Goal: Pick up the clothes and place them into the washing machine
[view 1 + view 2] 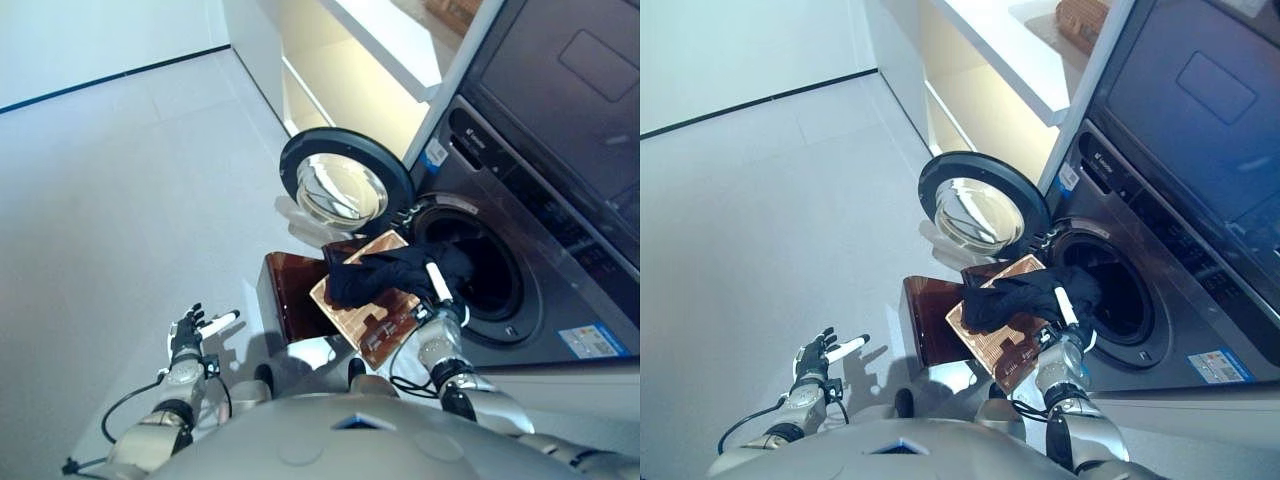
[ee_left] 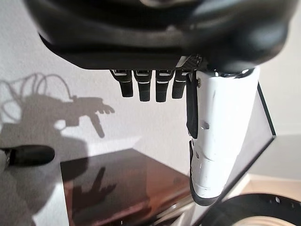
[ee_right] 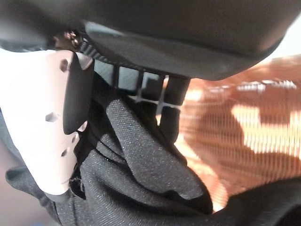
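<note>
At the washer (image 1: pixel 520 270) mouth | our right hand (image 1: pixel 437 300) fingers clamped on dark clothes (image 1: pixel 385 275) over basket (image 1: pixel 365 310), not yet inside | left hand (image 1: pixel 190 330) fingers relaxed, idle

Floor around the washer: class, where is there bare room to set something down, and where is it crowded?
Bare floor stretches left of the door and beyond the open left hand. It is crowded at the drum mouth: the right hand grips dark clothes over the tipped brown basket.

Bright, even daylight fills the room. Sharp shadows fall on the pale floor (image 1: pixel 120 200). Glare shines off the round washer door (image 1: pixel 345 185). The right wrist view's background is blurred.
</note>
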